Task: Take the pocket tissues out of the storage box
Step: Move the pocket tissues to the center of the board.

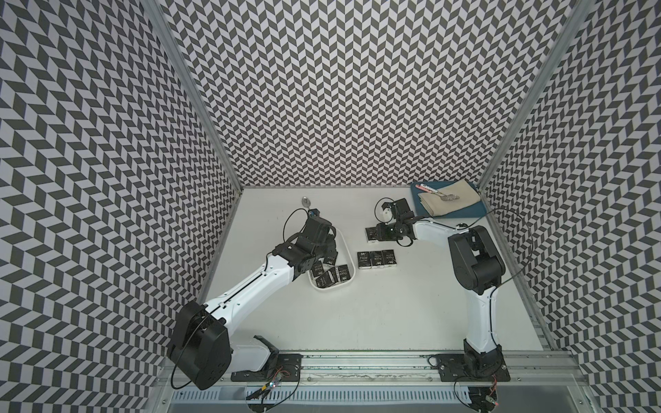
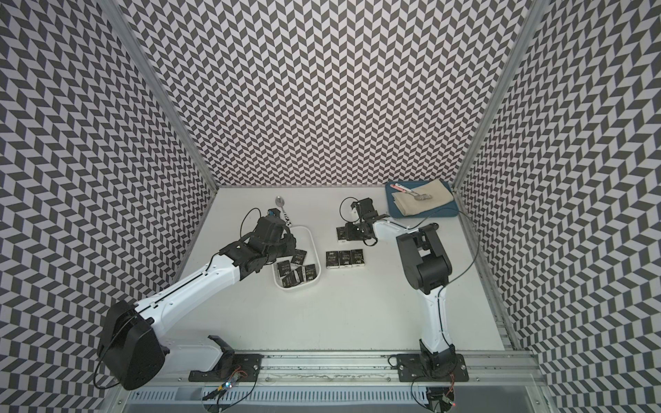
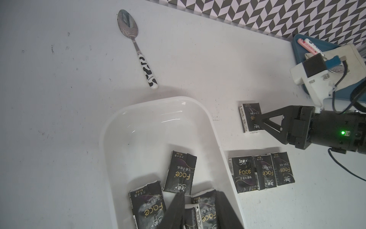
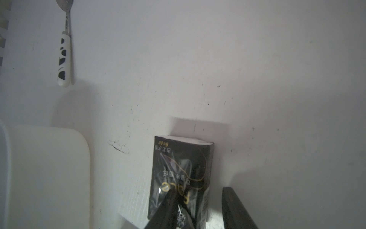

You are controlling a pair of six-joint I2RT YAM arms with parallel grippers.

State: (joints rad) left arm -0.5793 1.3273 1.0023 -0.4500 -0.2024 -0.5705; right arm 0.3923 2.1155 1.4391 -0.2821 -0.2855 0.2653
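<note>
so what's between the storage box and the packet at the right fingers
Nothing but bare white table: the right wrist view shows an open strip between the storage box and that tissue packet.

Glossy plastic storage box [image 3: 148,128], shiny-wrapped pocket tissues [image 3: 179,172], polished metal spoon [image 3: 144,65].

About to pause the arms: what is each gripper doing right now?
Left gripper: part open and empty, hovering over the tissue packets in the box.
Right gripper: open, straddling another packet on the table.
</note>
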